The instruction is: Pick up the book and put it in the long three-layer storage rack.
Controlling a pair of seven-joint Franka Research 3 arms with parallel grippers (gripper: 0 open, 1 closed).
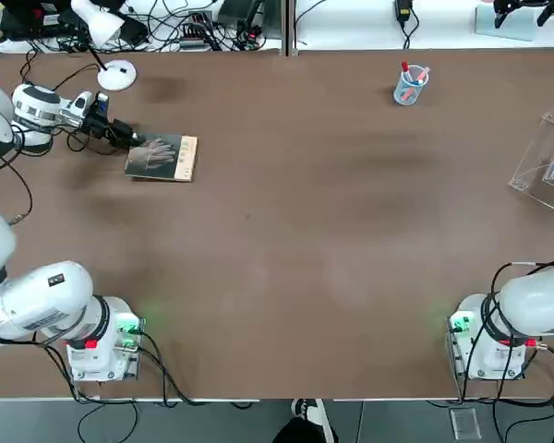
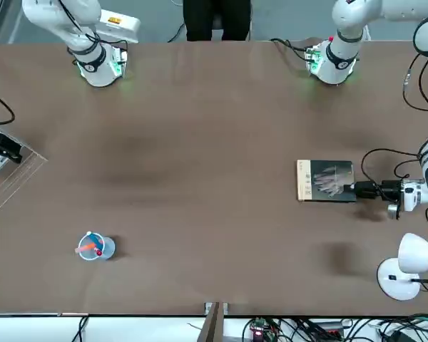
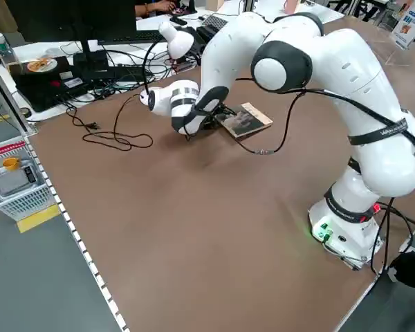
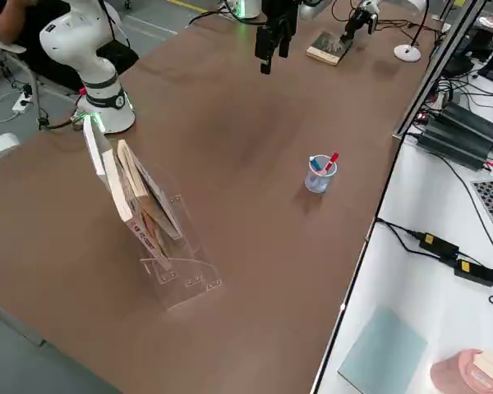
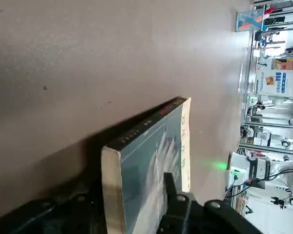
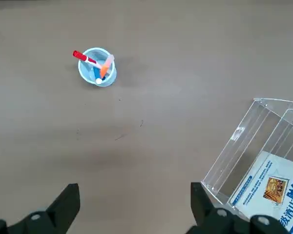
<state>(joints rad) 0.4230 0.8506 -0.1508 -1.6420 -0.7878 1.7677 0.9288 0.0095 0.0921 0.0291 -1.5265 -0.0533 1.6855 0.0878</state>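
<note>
The top view's right edge cuts off the clear rack [image 1: 535,171], and the right tool shows partly at the top edge.

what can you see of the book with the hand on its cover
The book is thick-spined, its dark grey-green cover showing a pale hand and a cream strip along one edge. It is closed, on the brown table at the robot's far left, in front of the left gripper, whose fingers straddle it, one over the cover, one by the underside.

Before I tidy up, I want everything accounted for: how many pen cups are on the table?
1: the pen cup stands upright near the table's far edge, short of the clear rack.
</note>
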